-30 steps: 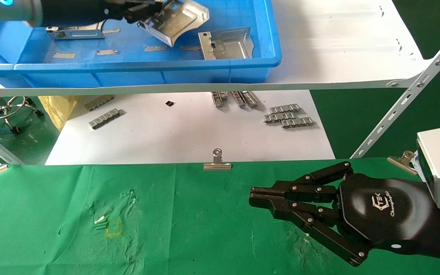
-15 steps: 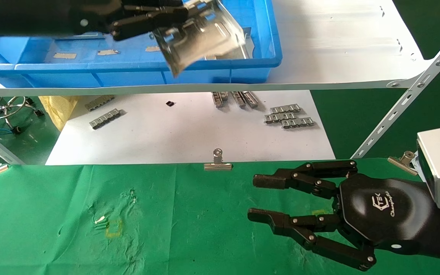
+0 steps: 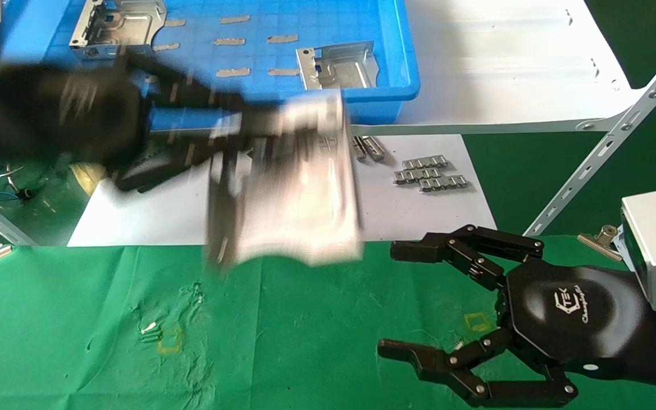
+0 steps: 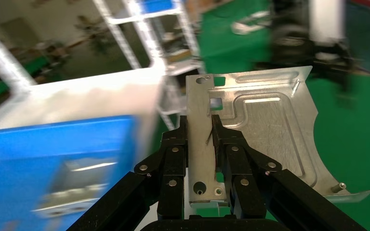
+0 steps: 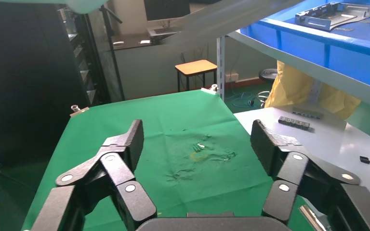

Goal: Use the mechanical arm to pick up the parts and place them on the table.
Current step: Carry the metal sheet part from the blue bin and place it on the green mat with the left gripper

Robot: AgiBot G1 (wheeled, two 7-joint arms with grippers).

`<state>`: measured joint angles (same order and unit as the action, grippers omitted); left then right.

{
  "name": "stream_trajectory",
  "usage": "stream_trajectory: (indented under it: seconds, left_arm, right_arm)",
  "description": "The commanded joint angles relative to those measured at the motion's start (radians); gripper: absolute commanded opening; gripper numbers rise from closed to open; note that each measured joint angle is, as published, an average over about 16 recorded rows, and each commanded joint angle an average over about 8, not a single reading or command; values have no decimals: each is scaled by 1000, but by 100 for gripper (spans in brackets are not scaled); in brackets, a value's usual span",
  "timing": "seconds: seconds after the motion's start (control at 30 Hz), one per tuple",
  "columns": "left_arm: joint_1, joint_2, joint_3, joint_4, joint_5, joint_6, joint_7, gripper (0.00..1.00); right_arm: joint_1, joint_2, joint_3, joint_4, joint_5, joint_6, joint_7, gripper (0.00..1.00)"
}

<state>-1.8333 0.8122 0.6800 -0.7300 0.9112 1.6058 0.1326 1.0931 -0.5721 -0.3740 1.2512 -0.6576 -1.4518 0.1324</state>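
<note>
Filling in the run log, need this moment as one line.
left end effector: shut on bracket, off the blue bin | right end effector: open above green table | bin: two brackets

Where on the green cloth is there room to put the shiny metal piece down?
The green cloth is bare between the yellow square mark and the open right pincer. The right side is crowded by that pincer. The left pincer holds the metal piece above the cloth's far edge.

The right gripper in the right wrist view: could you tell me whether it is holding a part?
No, the right gripper is open, with only the green table between its fingers.
</note>
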Motion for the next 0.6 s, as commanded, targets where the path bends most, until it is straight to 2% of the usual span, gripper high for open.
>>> stream_trajectory:
  seconds: [0.03,0.13,0.27,0.4,0.6]
  left_arm:
    - [52,-68,43,-133,-83,-3,-15,0]
    - [74,-118,108,-177,-70,-11,42,0]
    - [90,-139,190,-162,13,-18,164,0]
    - [101,-125,260,-85,93,-21,293,0]
    - [104,-87,329,82,151,-30,443,0]
  right_arm:
    - [0,0,0,0,0,0,0,100]
    - [0,0,0,0,0,0,0,100]
    - [0,0,0,0,0,0,0,100]
    - [0,0,0,0,0,0,0,100]
    - [0,0,0,0,0,0,0,100]
